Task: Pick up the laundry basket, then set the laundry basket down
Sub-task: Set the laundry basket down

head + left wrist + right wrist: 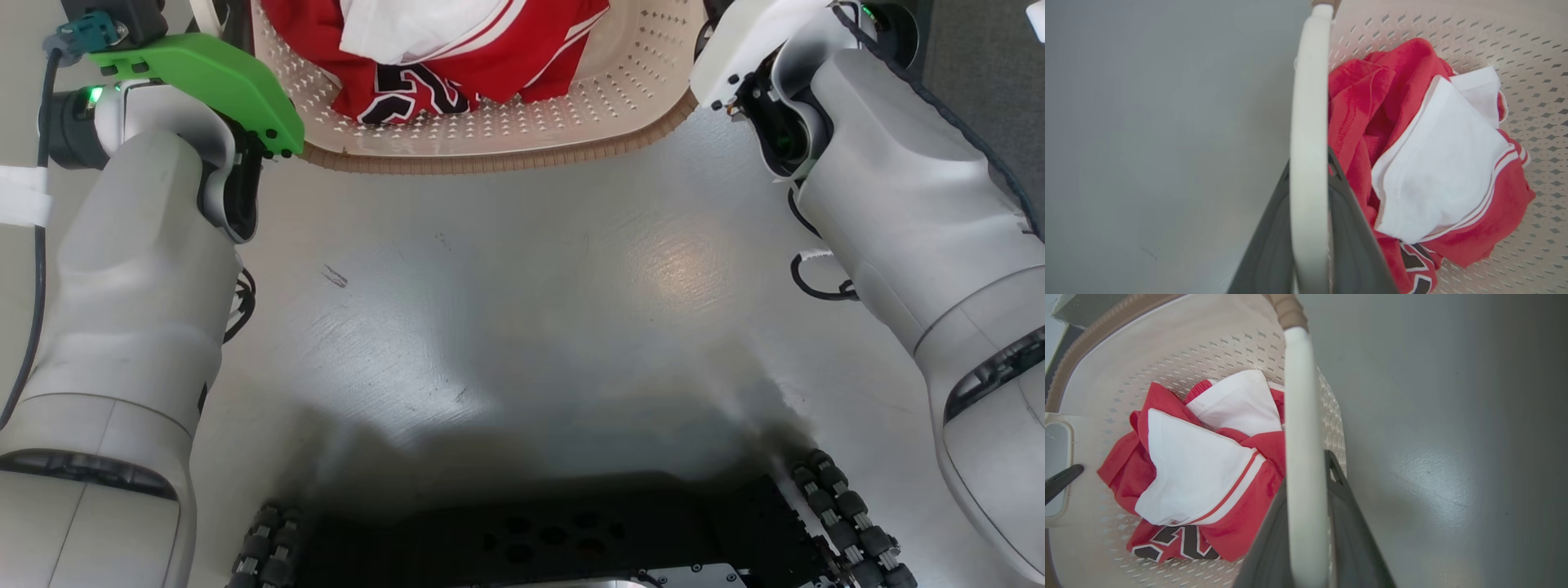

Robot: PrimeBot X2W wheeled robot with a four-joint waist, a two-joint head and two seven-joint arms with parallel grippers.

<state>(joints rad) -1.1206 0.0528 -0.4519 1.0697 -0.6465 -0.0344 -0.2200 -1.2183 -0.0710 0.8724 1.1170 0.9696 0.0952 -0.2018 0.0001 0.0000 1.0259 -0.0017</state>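
Where the left tool [1309, 163] rises from the bottom of its own wrist view, its two dark fingers [1351, 228] are closed in from either side on the white left handle [1308, 94], pinching the bar between them. The right tool [1306, 473] grips the same way on the opposite side. Its fingers [1349, 522] clamp the white right handle [1300, 408], one on the face towards the inside of the basket and one on the outer face.

Both handles belong to the laundry basket [629, 90], which lies at the top of the head view, straight ahead of the robot. It sits between the left forearm [139, 269], with its green wrist cover [204, 73], and the right forearm [914, 204]. The basket's cream perforated wall carries a brown woven-look rim [490, 159].

Inside it lies a crumpled red garment [522, 61] with black-and-white lettering, and a white garment [408, 33] is bunched on top of that.

Under and around the basket is a grey floor [522, 310] with a soft glare patch. I cannot tell whether the basket rests on the floor or hangs clear of it. Nearest the camera, at the bottom of the head view, is the robot's dark base [555, 539], with roller wheels at its corners.
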